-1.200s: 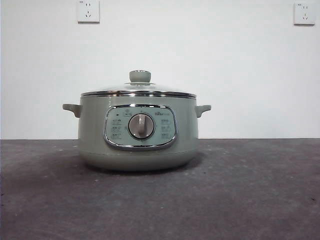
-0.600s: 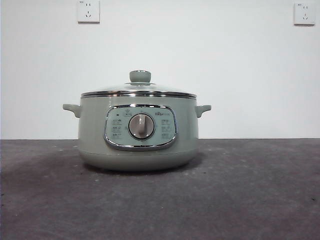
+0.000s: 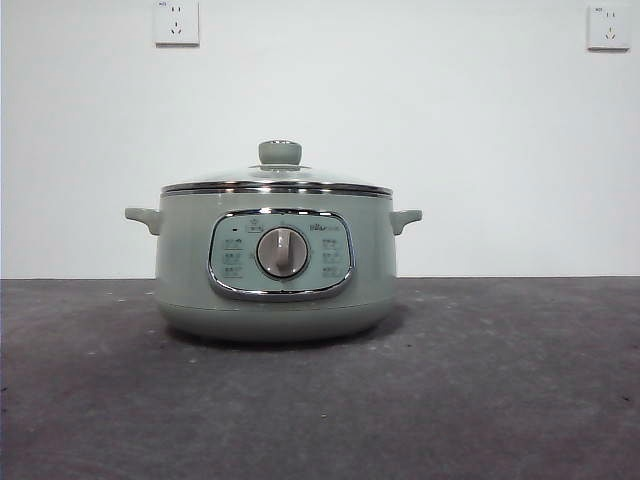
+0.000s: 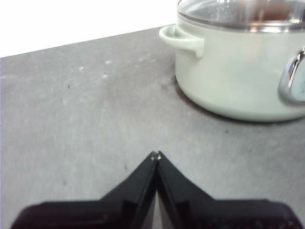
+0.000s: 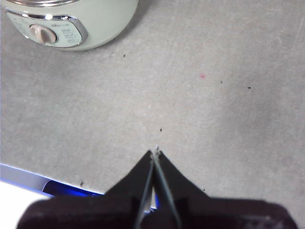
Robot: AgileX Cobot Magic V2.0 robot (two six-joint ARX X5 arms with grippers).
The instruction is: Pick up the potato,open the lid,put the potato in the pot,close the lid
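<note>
The pale green pot (image 3: 275, 265) stands in the middle of the grey table, its dial facing the front camera. The glass lid (image 3: 277, 180) with its green knob sits closed on it. Pot (image 4: 243, 67) and lid rim (image 4: 238, 19) also show in the left wrist view, and the pot's front (image 5: 62, 24) shows in the right wrist view. The potato is out of view in every frame. My left gripper (image 4: 156, 155) is shut and empty over bare table, off to the side of the pot with the handle. My right gripper (image 5: 155, 151) is shut and empty, well away from the pot.
A grey tabletop (image 3: 500, 400) stretches around the pot, with a white wall behind and two wall sockets (image 3: 176, 22) high up. The table's near edge (image 5: 28, 179) with a blue strip shows in the right wrist view.
</note>
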